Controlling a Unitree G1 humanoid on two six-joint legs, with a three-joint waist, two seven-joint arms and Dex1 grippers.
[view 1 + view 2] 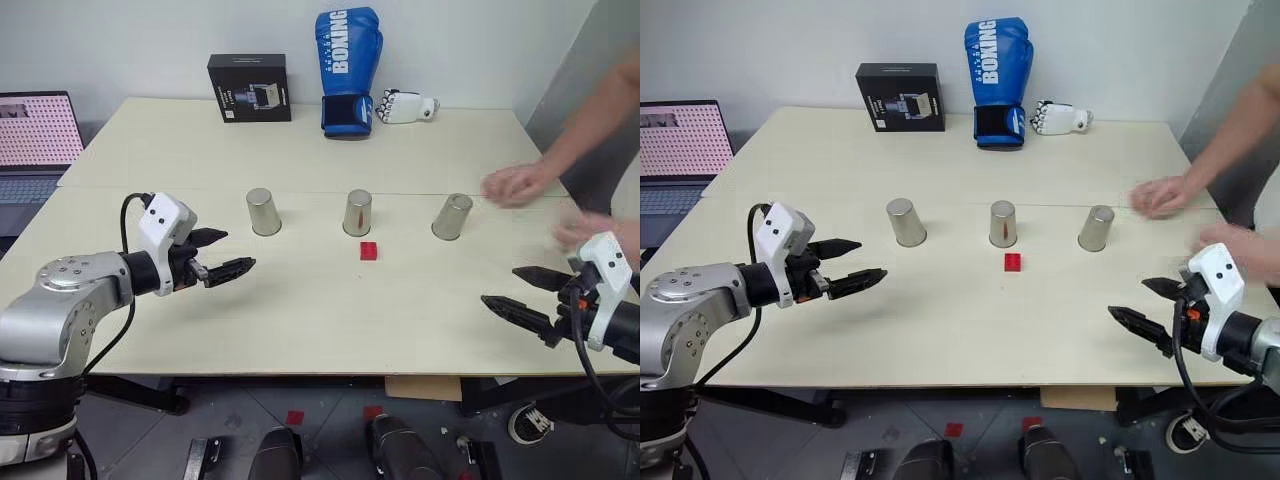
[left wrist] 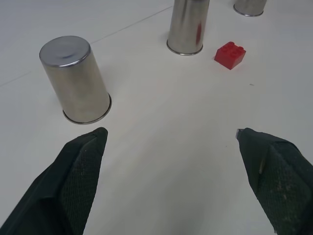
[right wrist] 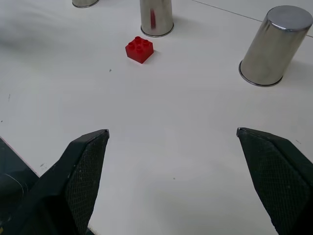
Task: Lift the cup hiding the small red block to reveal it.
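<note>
Small red block (image 1: pixel 369 250) lies flat, studs up, uncovered before the upside-down middle cup (image 1: pixel 357 213); both grippers gape empty.

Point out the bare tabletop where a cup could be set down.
Free: near strip between left hand and right hand, below red block; also behind the cups, before the black box. Crowded: right edge, person's hands.

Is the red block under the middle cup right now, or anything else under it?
No. The small red block lies bare on the table, just in front of the middle cup, which stands mouth down. Whatever may be beneath that cup is covered and cannot be seen.
</note>
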